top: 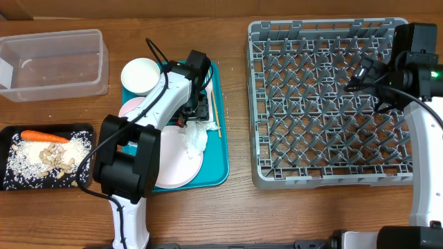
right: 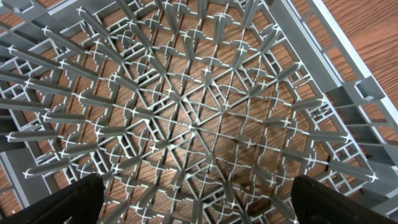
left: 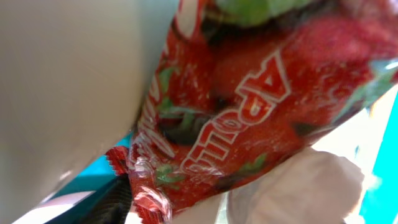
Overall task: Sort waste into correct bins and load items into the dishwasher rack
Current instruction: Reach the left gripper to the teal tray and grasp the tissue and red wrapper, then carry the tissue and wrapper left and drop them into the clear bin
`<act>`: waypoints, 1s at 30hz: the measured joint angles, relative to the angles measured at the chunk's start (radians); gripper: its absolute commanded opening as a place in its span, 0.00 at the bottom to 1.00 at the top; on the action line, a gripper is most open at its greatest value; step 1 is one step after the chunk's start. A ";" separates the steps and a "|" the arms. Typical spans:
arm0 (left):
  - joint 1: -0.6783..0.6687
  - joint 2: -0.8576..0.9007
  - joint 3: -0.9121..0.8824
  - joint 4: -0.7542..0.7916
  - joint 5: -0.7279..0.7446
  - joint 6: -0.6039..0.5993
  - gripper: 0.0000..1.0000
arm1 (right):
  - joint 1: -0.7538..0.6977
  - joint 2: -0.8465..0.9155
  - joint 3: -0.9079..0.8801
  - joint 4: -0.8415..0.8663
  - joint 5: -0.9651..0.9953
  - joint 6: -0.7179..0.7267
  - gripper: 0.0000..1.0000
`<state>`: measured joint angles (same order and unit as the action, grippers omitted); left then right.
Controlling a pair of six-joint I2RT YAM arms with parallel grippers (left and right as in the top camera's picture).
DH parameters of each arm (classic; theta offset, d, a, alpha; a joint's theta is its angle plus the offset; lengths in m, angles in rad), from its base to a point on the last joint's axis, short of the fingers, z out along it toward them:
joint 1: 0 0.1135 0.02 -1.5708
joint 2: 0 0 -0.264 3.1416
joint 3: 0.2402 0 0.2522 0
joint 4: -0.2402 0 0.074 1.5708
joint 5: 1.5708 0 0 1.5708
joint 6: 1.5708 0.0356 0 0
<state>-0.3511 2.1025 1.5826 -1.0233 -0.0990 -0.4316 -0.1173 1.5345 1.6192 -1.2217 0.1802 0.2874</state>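
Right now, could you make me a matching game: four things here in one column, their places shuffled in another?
Things:
1 carrot
2 wooden stick
3 clear plastic tub
4 dishwasher rack

Places:
A along the teal tray's right side
B top left of the overhead view
C right side of the overhead view
D in the black tray

Pairs: 1-D, 2-A, 3-B, 4-C.

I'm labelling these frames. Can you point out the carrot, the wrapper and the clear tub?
Carrot (top: 43,136), overhead view, middle of its orange body.
Wrapper (left: 249,106), left wrist view, red printed face.
Clear tub (top: 66,69), overhead view, bare floor.
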 measured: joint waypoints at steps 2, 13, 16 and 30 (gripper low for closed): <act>0.000 0.000 -0.002 0.000 -0.001 0.014 0.38 | 0.000 0.000 0.000 0.000 -0.001 0.000 1.00; 0.000 0.000 0.057 -0.106 -0.003 0.020 0.04 | 0.000 0.000 0.000 0.000 -0.001 0.000 1.00; 0.000 -0.006 0.105 -0.144 -0.001 0.020 0.04 | 0.000 0.000 0.000 0.001 -0.001 0.000 1.00; 0.054 -0.238 0.166 -0.165 0.102 0.024 0.04 | 0.000 0.000 0.000 0.000 -0.001 0.000 1.00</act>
<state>-0.2974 1.8641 1.7481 -1.1881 0.0029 -0.4072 -0.1173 1.5345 1.6192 -1.2213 0.1795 0.2878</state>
